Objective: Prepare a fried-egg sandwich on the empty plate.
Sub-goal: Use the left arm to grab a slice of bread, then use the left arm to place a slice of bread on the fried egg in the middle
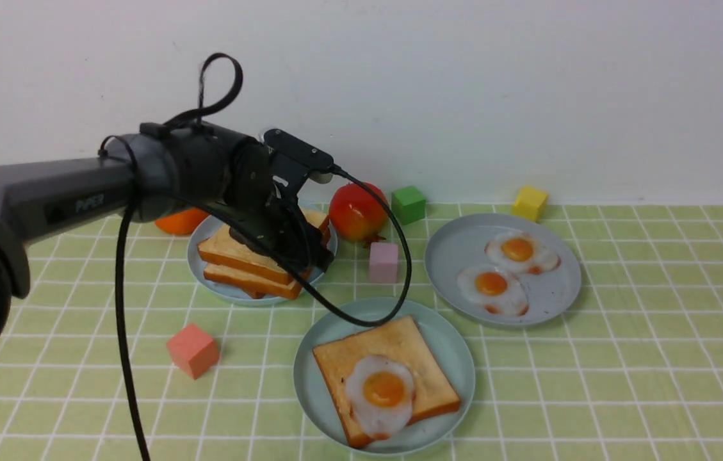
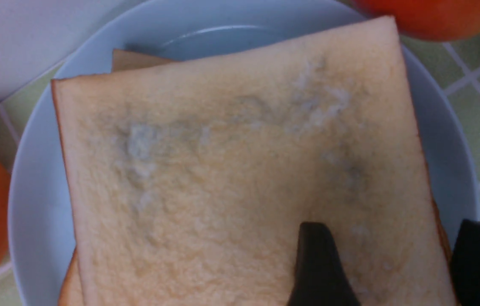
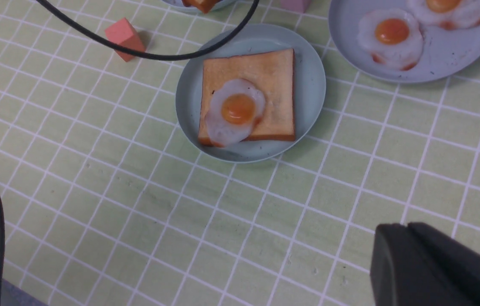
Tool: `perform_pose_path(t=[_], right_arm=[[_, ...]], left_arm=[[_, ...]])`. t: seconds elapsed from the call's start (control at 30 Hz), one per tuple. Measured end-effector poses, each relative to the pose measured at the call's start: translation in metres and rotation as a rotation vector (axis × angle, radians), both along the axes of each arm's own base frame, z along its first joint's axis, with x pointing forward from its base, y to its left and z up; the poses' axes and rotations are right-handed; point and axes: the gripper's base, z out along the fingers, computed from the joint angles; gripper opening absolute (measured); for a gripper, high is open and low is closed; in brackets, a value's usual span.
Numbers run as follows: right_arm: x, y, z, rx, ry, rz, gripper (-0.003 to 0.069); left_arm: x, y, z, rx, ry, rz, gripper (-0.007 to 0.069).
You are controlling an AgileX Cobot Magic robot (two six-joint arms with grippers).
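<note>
The pale mint plate (image 1: 457, 349) (image 3: 314, 85) sits at front centre. It holds one golden toast slice (image 1: 412, 358) (image 3: 274, 72) with a fried egg (image 1: 381, 390) (image 3: 235, 110) lying on top. At back left, a stack of toast slices (image 1: 239, 256) rests on a blue plate (image 1: 220, 291) (image 2: 40, 204). My left gripper (image 1: 313, 256) (image 2: 393, 227) is open low over that stack's top slice (image 2: 231, 170): one finger is above the slice, the other just past its edge. My right gripper (image 3: 407, 225) is shut and empty above the tablecloth at the right.
A grey-blue plate (image 1: 547, 301) at the right carries two fried eggs. A red fruit (image 1: 356, 211), an orange (image 1: 178, 221) and green (image 1: 408, 203), yellow (image 1: 529, 202), pink (image 1: 383, 261) and salmon (image 1: 192, 349) cubes are scattered about. The left arm's cable (image 1: 361, 317) droops over the mint plate's far rim.
</note>
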Motion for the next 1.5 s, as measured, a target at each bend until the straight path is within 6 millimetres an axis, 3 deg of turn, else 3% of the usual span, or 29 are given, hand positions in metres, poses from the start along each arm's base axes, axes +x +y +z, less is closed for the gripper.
perform_pose_path(t=[0.2,0.4,0.47,0.5,0.53,0.63,0.73,0.87,0.93,1.0,1.1,1.17,1.27,1.3,1.33,1.5], right_arm=[[0.000,0.000,0.000,0.010,0.008,-0.010,0.0058],[0.000,0.000,0.000,0.013,0.012,-0.014,0.0065],[-0.001,0.000,0.000,0.012,0.017,-0.013,0.0066],[-0.001,0.000,0.000,0.011,0.018,-0.012,0.0067],[-0.001,0.000,-0.001,0.010,0.021,-0.012,0.0067],[-0.001,0.000,-0.001,0.009,0.024,-0.011,0.0067],[-0.001,0.000,-0.001,0.007,0.026,-0.010,0.0070],[-0.002,-0.001,-0.001,0.003,0.024,-0.012,0.0075],[-0.002,-0.002,-0.001,-0.008,0.018,-0.016,0.0078],[-0.004,-0.004,0.000,-0.029,0.004,-0.023,0.0082],[-0.007,-0.008,0.001,-0.052,-0.021,-0.035,0.0083],[-0.011,-0.012,0.002,-0.074,-0.046,-0.045,0.0083],[-0.014,-0.015,0.004,-0.094,-0.067,-0.055,0.0085],[-0.016,-0.017,0.005,-0.101,-0.080,-0.060,0.0087],[-0.018,-0.018,0.005,-0.104,-0.084,-0.061,0.0089],[-0.021,-0.019,0.006,-0.102,-0.095,-0.062,0.0092]], left_arm=[[0.003,-0.001,-0.003,-0.015,-0.001,0.028,0.0372],[0.004,-0.001,0.000,-0.022,0.005,0.042,0.0217],[0.005,-0.002,0.003,-0.025,0.016,0.047,0.0092],[0.005,-0.002,0.004,-0.025,0.018,0.047,0.0092],[0.005,-0.003,0.007,-0.022,0.029,0.050,0.0027],[0.007,-0.003,0.015,-0.020,0.035,0.054,0.0015],[0.004,-0.002,0.039,-0.027,0.016,0.058,0.0015],[-0.014,0.004,0.091,-0.043,-0.034,0.049,0.0015],[-0.033,0.006,0.120,-0.023,-0.069,-0.008,0.0015],[-0.065,0.002,0.144,-0.008,-0.099,-0.122,0.0015],[-0.104,-0.008,0.155,-0.003,-0.120,-0.274,0.0015],[-0.137,-0.020,0.151,0.018,-0.144,-0.447,0.0015],[-0.160,-0.030,0.138,0.042,-0.143,-0.571,0.0015],[-0.171,-0.035,0.123,0.067,-0.119,-0.641,0.0015],[-0.177,-0.039,0.109,0.094,-0.103,-0.688,0.0015],[-0.183,-0.051,0.077,0.142,-0.080,-0.774,0.0015]])
